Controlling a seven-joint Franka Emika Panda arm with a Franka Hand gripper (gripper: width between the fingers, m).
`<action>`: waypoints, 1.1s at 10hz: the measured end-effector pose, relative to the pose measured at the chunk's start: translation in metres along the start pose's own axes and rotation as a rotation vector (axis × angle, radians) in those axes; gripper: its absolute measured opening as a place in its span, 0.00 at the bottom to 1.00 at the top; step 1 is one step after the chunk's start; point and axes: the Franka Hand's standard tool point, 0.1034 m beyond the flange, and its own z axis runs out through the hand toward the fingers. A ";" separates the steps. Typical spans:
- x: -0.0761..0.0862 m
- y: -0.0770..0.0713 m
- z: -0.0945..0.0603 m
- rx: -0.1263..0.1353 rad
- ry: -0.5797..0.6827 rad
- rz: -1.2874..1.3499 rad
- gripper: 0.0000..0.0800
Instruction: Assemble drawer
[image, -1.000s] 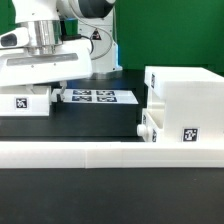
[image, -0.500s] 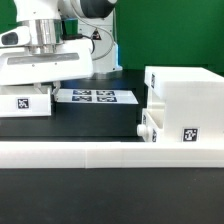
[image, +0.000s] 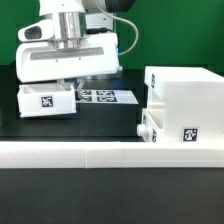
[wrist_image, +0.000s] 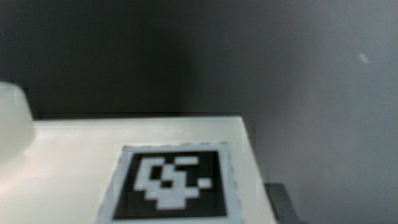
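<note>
The gripper is hanging over a small tray, fingers dipping at its rim; they are pinching it. Well away, toward the exterior view's right, the housing is standing. Tray-fetching seems underway; the next move calls for lining the tray up with the housing's opening.

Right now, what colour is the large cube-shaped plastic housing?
White housing, with a black-and-white square tag low on it; exterior view shows it best.
</note>
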 end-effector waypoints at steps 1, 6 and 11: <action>0.012 -0.003 -0.006 0.008 -0.004 -0.017 0.06; 0.032 -0.003 -0.012 0.028 -0.017 -0.291 0.06; 0.042 -0.002 -0.011 0.024 -0.044 -0.819 0.06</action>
